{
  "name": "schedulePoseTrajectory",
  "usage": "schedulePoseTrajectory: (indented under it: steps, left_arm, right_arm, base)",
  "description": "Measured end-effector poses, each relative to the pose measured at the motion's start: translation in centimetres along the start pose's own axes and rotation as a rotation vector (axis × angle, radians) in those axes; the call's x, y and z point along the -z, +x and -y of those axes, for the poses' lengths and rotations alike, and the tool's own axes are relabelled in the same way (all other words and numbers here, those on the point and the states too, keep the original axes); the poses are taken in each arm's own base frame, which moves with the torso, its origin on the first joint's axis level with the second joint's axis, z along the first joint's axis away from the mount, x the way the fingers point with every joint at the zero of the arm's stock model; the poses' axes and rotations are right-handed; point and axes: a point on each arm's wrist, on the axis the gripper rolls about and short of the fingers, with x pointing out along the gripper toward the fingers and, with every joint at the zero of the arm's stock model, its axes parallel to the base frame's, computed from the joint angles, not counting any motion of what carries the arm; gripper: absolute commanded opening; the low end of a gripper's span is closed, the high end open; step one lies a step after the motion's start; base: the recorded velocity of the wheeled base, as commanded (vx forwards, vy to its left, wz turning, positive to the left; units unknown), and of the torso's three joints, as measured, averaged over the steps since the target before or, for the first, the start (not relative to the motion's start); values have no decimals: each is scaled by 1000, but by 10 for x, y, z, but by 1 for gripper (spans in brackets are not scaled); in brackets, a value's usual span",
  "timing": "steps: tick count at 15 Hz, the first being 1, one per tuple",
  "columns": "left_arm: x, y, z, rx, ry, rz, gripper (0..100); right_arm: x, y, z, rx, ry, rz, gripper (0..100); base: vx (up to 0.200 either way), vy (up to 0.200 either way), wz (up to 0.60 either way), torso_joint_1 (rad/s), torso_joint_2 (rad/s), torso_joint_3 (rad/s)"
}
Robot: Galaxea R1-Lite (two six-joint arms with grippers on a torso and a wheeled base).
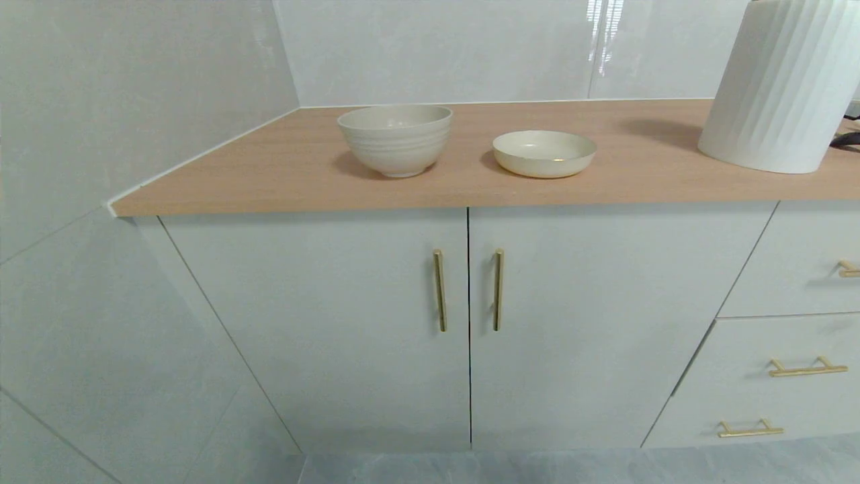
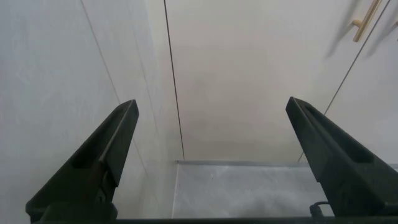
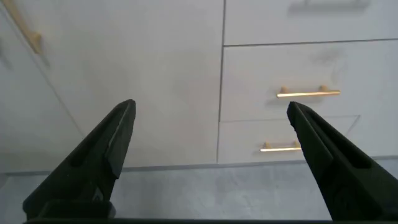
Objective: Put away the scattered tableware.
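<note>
2 pieces of tableware sat on the counter (image 1: 269,176); both grippers were spread wide and empty.
The bowl (image 1: 395,139) stood on the counter toward its corner end. The dish (image 1: 544,153) lay on the counter near the bowl, not touching it, and a ribbed white jar (image 1: 783,84) stood at the counter's far end. Below the counter, the left gripper (image 2: 211,107) faced a cabinet door (image 2: 249,81), released and holding nothing. The right gripper (image 3: 211,107), equally released, faced 2 drawers (image 3: 298,68) with gold handles (image 3: 308,93).
</note>
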Motion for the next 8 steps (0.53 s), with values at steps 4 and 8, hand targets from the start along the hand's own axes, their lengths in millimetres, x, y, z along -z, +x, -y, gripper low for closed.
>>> schedulePoseTrajectory:
  steps: [4, 8]
  left_arm:
    - [0, 0, 0, 0, 0, 0, 100]
    - [0, 0, 0, 0, 0, 0, 100]
  right_arm:
    - [-47, -8, -5, -220, 14, 72, 100]
    - [-85, 27, -10, -407, 43, -97, 100]
  base:
    - [0, 0, 0, 0, 0, 0]
    - [0, 0, 0, 0, 0, 0]
